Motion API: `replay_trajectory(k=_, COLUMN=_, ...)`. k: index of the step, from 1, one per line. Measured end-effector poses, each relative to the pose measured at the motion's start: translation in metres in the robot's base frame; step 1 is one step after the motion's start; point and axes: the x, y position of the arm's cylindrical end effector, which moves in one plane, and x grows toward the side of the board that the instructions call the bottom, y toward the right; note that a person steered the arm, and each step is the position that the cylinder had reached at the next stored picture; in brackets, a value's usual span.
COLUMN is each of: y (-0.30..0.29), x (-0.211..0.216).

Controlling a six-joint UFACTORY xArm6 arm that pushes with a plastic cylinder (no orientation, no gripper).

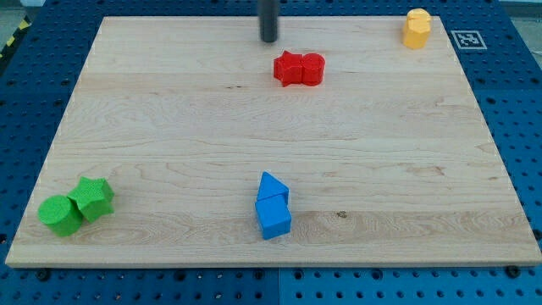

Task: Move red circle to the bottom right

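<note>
My tip (269,39), a bare rod with no fingers to spread or pinch, stands just up-left of the red circle (312,69), which touches the red star (290,69), probably to push it down-right.

A: Block colours? Board?
B: Red circle (312,69), red star (290,69); green circle (60,215), green star (93,197); two blue blocks (273,206); yellow blocks (417,28). Pale wood-grain board (169,119).
A: Surround?
B: Blue perforated table (517,102); dark rod (269,19).
</note>
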Motion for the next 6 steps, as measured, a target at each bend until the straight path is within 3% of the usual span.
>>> replay_trajectory(k=2, y=0.063, x=0.045)
replay_trajectory(k=4, y=0.039, x=0.056)
replay_trajectory(k=6, y=0.035, x=0.104)
